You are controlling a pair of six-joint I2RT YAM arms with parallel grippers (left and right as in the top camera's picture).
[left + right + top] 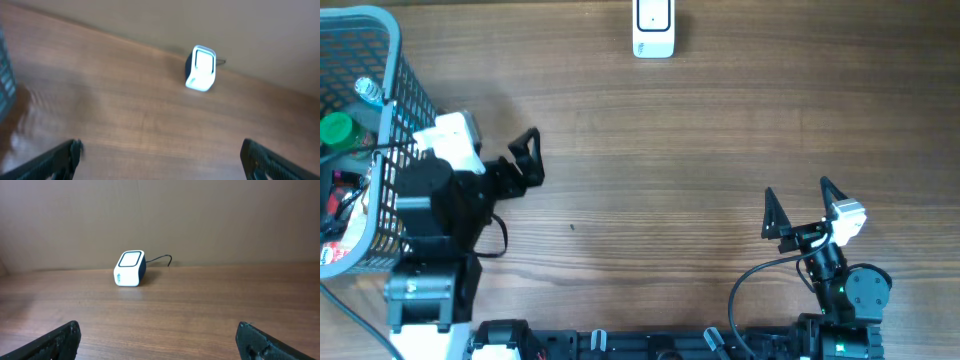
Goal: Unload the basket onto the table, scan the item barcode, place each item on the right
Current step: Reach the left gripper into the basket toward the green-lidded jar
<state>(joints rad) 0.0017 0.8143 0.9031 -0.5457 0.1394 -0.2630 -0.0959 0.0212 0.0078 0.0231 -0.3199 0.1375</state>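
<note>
Overhead: the scanner (653, 30) sits at the tabletop's (650, 200) far edge. The basket (390, 110) holding the items (335, 130) stands well left of it. The left gripper (528, 160) and right gripper (798, 190) are both spread and empty.

Left wrist: the scanner (201, 68) lies ahead.

Right wrist: the scanner (130, 268) lies ahead-left.

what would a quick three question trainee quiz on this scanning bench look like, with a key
1. True or false: the left gripper and right gripper are both open and empty.
2. Where is the small white box-shaped scanner? A in the left gripper; B at the far edge of the brown wooden table; C in the right gripper.
3. Which container holds the item with the round green cap?
Key: 1 true; 2 B; 3 the blue mesh basket.
</note>
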